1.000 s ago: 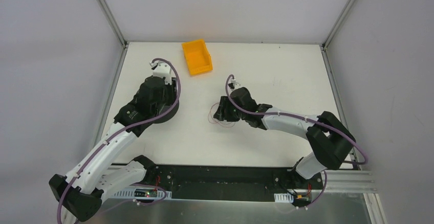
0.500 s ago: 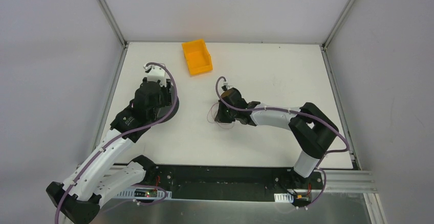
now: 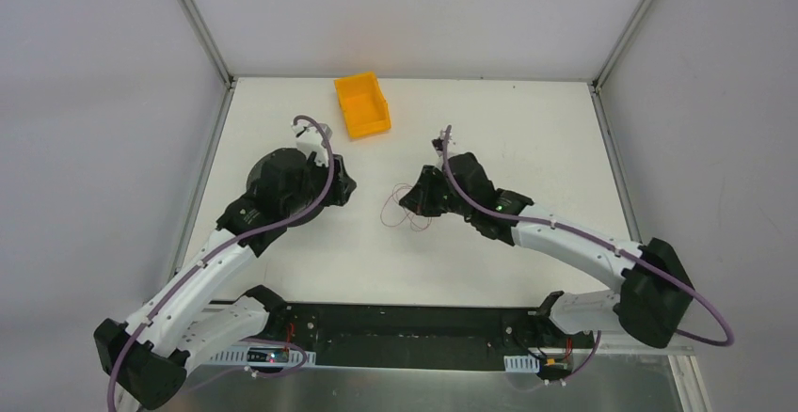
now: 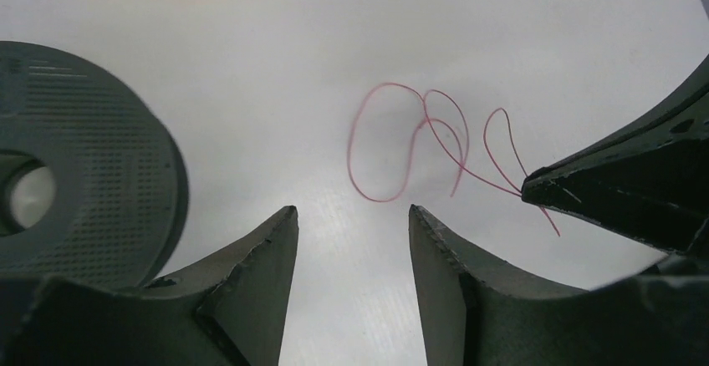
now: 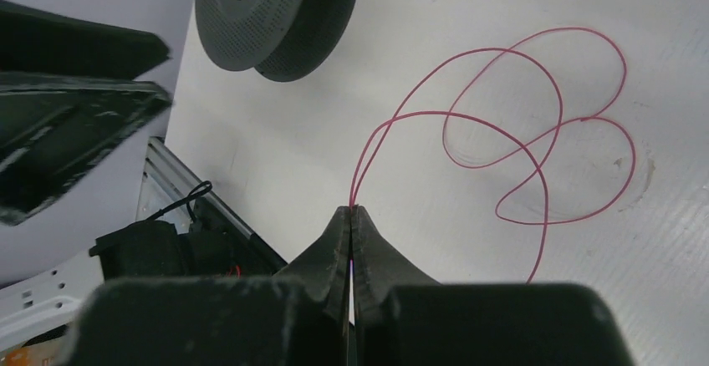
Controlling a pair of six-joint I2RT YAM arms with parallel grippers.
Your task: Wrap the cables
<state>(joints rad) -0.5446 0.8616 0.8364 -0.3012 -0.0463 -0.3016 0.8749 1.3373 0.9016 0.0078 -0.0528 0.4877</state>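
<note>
Thin red cables (image 4: 428, 119) lie in loose loops near the centre of the bench (image 3: 527, 120). Right gripper (image 5: 351, 213): jaws pressed together, pinching one strand. Left gripper (image 4: 351, 224): jaws spread, empty, near the loops. Grey perforated spool (image 4: 92, 157) beside it, cut off at the frame edge. Orange bin (image 3: 362, 104) at the far edge.

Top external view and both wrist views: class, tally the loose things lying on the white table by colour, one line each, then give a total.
Orange: 1, the bin
Dark grey: 1, the spool
Red: 1, the wire
Total: 3
</note>
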